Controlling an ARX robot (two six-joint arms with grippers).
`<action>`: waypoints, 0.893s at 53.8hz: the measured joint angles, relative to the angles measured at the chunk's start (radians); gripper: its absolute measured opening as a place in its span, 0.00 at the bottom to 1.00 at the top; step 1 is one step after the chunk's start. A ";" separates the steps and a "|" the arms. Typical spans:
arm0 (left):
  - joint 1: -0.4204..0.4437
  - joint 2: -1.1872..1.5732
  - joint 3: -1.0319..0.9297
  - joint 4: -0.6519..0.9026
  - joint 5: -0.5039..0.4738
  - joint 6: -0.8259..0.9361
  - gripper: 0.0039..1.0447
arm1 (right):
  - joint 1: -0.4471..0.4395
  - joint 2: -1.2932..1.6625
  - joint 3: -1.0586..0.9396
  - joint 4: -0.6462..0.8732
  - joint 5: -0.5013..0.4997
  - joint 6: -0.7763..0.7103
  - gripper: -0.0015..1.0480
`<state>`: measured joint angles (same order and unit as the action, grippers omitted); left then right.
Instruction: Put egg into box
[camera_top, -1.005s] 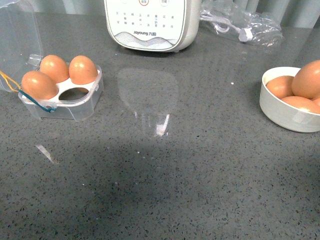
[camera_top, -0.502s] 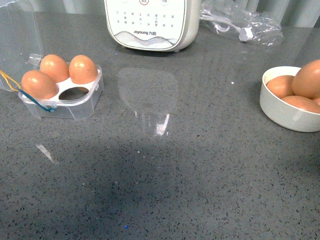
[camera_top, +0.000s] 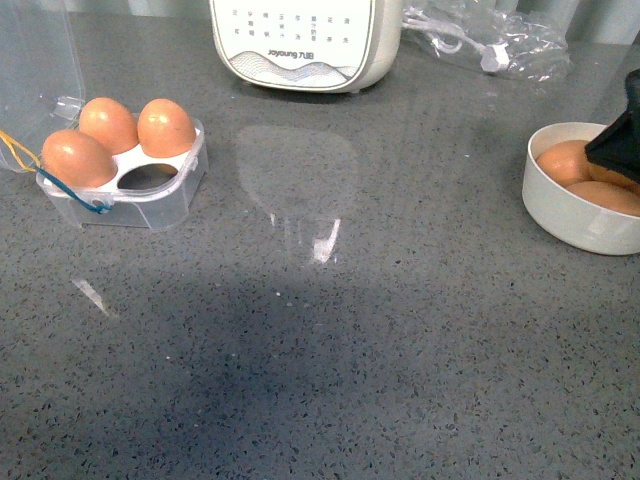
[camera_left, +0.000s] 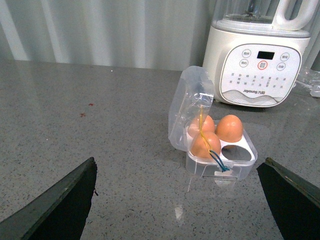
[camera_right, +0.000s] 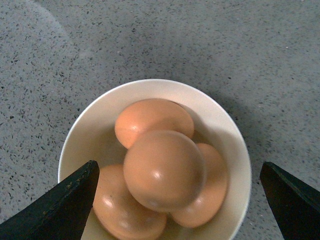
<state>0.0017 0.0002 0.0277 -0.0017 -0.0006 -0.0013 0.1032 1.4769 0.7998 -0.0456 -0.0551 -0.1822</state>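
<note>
Squarely centred beneath the right gripper (camera_right: 177, 169) — jaws wide apart, holding nothing — atop the pile in the white bowl (camera_right: 150, 83): the egg (camera_right: 163, 171), well apart from the box (camera_top: 160, 206), one cup free, at far left.

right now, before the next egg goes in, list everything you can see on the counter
box: one, clear plastic with white tray, front-left, lid open, near-right cup empty
eggs in the box: three, orange-brown, in the other cups
bowl: one, white, far right
eggs in the bowl: four, orange-brown, one piled on top
blender: one, white, at the back
plastic bag: one, clear, holding a white cable, back right
countertop: one, grey speckled, under everything
left gripper: one, dark, jaws open, empty, short of the box
right gripper: one, dark, jaws open, empty, above the bowl
</note>
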 joint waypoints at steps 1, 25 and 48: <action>0.000 0.000 0.000 0.000 0.000 0.000 0.94 | 0.002 0.006 0.003 0.001 0.000 0.002 0.93; 0.000 0.000 0.000 0.000 0.000 0.000 0.94 | 0.045 0.084 0.048 0.025 0.027 0.011 0.42; 0.000 0.000 0.000 0.000 0.000 0.000 0.94 | 0.167 0.000 0.138 0.040 -0.124 -0.103 0.41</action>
<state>0.0017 0.0002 0.0277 -0.0017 -0.0006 -0.0013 0.2699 1.4773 0.9375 -0.0059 -0.1795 -0.2852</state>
